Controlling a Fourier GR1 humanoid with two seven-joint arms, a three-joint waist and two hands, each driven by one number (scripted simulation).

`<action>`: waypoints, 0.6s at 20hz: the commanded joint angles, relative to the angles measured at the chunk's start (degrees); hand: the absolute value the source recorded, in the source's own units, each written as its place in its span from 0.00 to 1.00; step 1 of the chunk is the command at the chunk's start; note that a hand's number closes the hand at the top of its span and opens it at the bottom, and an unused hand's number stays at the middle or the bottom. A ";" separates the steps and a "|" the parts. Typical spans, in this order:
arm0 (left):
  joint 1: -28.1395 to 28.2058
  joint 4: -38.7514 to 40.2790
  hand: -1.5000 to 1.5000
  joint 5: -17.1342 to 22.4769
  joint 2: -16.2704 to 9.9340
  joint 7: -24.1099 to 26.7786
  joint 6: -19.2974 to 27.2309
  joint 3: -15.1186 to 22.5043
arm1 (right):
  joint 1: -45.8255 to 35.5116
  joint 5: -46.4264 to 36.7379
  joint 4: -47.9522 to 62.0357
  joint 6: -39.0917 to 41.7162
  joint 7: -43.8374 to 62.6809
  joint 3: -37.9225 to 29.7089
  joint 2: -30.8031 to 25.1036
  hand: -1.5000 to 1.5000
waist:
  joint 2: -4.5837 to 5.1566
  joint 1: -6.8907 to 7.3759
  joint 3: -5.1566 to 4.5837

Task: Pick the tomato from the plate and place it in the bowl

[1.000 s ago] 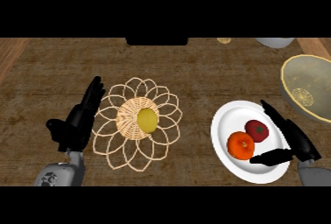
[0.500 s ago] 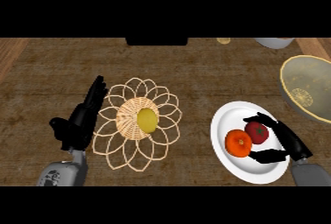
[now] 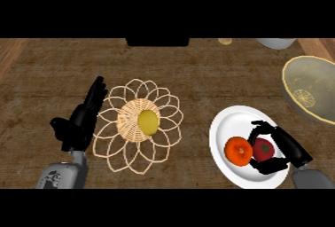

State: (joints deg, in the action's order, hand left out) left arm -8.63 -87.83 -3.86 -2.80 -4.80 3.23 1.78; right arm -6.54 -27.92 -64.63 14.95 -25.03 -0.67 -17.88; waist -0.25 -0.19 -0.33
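One tomato (image 3: 264, 149) on the plate (image 3: 226, 124), lower right, half hidden (right hand (image 3: 286, 146) curled round it); left hand (image 3: 82, 119) open.

Right hand (image 3: 282, 148) curled (thumb below, fingers above), left hand (image 3: 82, 120) open, fingers straight, resting.

The bowl (image 3: 313, 91) is cut off by the right edge
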 commanded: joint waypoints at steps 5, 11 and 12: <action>3.07 -2.38 0.50 -1.26 0.98 0.12 1.73 0.73 | 17.78 7.98 -24.25 16.36 -4.08 1.15 -8.44 1.00 | -0.23 -1.21 0.23; 2.07 -0.19 0.50 0.31 -0.16 0.58 -0.43 -0.51 | 22.06 17.56 -34.60 16.47 -9.85 -4.54 -5.71 1.00 | 0.00 -1.00 0.27; 0.24 1.77 0.50 1.18 -1.56 1.49 -1.56 -2.13 | 22.47 18.24 -36.36 16.05 -10.74 -5.55 -6.16 1.00 | 0.08 -1.04 0.27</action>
State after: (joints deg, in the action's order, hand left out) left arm -7.43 -88.12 -3.13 -3.61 -4.52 2.50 0.61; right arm 12.78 -14.24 -93.44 29.27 -33.03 -3.72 -24.43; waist -0.25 -1.09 -0.07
